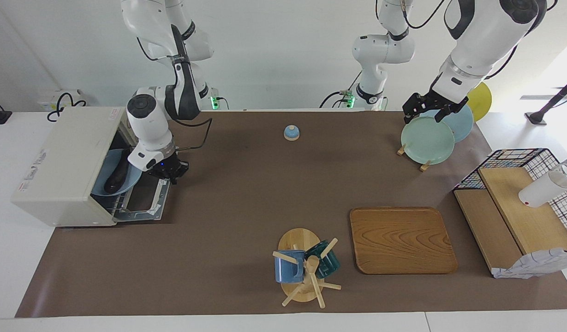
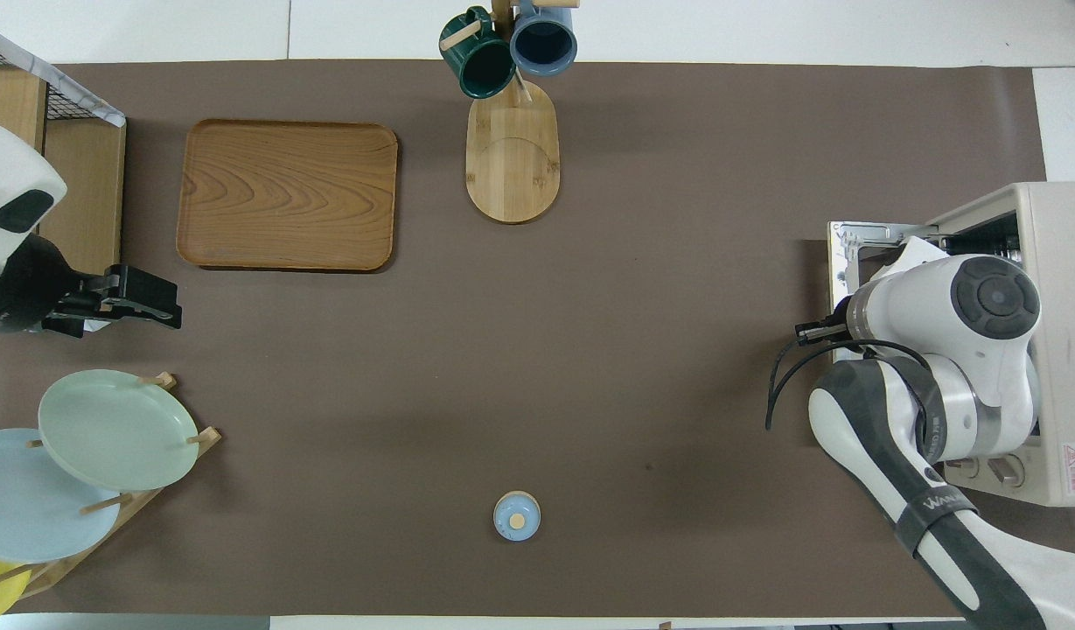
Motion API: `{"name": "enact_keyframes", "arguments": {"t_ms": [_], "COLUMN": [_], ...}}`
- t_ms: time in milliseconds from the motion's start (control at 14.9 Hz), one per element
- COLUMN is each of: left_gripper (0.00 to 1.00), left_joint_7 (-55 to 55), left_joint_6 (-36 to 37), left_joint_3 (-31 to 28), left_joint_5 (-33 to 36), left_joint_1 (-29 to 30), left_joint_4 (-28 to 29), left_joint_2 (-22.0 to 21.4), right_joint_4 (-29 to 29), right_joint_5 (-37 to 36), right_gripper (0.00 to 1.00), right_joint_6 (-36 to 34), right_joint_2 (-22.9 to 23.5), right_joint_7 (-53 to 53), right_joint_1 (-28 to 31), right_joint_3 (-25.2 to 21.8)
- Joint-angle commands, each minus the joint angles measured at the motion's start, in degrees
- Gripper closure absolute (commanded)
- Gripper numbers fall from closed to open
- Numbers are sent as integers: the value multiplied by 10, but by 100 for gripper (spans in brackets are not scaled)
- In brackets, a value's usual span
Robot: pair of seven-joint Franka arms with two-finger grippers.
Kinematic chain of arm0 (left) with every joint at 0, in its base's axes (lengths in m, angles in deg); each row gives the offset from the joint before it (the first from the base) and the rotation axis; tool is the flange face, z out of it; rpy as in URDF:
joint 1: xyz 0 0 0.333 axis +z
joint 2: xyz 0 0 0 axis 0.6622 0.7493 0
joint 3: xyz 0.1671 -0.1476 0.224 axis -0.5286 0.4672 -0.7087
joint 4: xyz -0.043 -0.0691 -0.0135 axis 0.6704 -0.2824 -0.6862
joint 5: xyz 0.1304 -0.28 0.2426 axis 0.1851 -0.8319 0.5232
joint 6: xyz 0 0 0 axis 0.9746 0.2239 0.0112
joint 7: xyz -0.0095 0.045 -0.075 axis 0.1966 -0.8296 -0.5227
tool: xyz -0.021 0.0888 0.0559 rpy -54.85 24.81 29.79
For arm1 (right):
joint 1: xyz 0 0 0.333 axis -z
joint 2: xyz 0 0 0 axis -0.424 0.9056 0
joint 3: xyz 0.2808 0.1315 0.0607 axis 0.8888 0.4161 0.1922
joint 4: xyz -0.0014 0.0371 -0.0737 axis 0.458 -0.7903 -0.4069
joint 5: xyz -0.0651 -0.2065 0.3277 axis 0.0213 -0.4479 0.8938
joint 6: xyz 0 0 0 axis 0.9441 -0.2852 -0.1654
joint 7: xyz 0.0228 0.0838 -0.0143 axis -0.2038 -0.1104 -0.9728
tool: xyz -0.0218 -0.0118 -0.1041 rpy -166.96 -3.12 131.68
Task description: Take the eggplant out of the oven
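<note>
The cream-white oven (image 1: 62, 166) stands at the right arm's end of the table, its door (image 1: 145, 203) folded down flat. Inside, the dark eggplant (image 1: 117, 177) lies on a light blue plate (image 1: 132, 183) on the rack. My right gripper (image 1: 169, 172) hangs low over the open door, just in front of the plate's rim and apart from the eggplant. In the overhead view the right arm covers the oven (image 2: 1057, 262) opening, so the eggplant is hidden there. My left gripper (image 1: 426, 115) is open and empty, raised over the plate rack; it also shows in the overhead view (image 2: 174, 306).
A rack of pale green and blue plates (image 1: 428, 138) stands at the left arm's end. A small blue bell (image 1: 291, 133) sits near the robots. A wooden tray (image 1: 403, 240), a mug tree (image 1: 306, 267) and a wire basket with wooden shelves (image 1: 518, 207) lie farther out.
</note>
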State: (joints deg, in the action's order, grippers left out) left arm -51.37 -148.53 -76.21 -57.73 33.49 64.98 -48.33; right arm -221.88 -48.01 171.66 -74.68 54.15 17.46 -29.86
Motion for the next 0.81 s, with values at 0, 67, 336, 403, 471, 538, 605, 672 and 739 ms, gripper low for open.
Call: {"name": "enact_keyframes", "arguments": {"t_ms": [0,67,336,403,471,538,605,672,739], "left_gripper": [0,0,0,0,0,0,0,0,0], "left_joint_7": [-5,-5,-5,-5,-5,-5,-5,-5,-4], "left_joint_6": [14,14,14,14,14,14,14,14,14], "left_joint_3": [4,4,4,4,4,4,4,4,4], "left_joint_5": [10,10,10,10,10,10,10,10,10], "left_joint_1": [5,5,5,5,5,5,5,5,5], "left_joint_4": [-11,-11,-11,-11,-11,-11,-11,-11,-11], "left_joint_2": [2,2,2,2,2,2,2,2,2], "right_joint_4": [1,0,9,12,12,13,24,41,75], "right_joint_5": [-26,-14,80,105,116,117,117,115,107], "right_gripper": [100,100,100,100,92,76,55,32,28], "right_joint_6": [18,18,16,13,12,11,0,-29,-82], "right_joint_2": [15,20,23,24,24,23,18,16,15], "right_joint_7": [2,2,4,7,16,32,50,57,59], "right_joint_1": [22,21,4,0,-10,-27,-39,-44,-44], "right_joint_3": [-17,-17,-17,-17,-17,-17,-17,-17,-18]}}
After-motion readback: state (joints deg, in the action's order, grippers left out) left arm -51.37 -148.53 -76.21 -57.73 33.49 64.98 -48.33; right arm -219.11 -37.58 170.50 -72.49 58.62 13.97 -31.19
